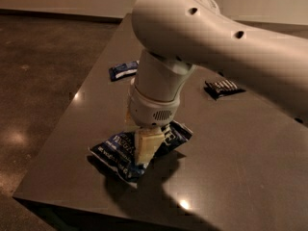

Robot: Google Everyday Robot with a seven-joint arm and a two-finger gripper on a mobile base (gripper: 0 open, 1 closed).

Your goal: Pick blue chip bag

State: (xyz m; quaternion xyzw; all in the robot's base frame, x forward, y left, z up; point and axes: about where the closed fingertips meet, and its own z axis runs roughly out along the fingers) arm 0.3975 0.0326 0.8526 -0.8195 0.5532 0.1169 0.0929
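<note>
The blue chip bag (114,152) lies crinkled on the dark table (231,167), near its front left corner. My gripper (137,143) points straight down onto the middle of the bag. Its cream near finger (145,147) presses against the bag's middle, and the far finger is mostly hidden behind the wrist. The jaws are closing on the bag's middle fold. The bag still rests on the table. My big white arm (211,37) reaches in from the right and hides part of the bag.
A small blue-and-white bar wrapper (123,70) lies at the back left of the table. A small black wrapper with white stripes (223,87) lies at the right. The table's left and front edges are close to the bag, with brown floor (38,81) beyond.
</note>
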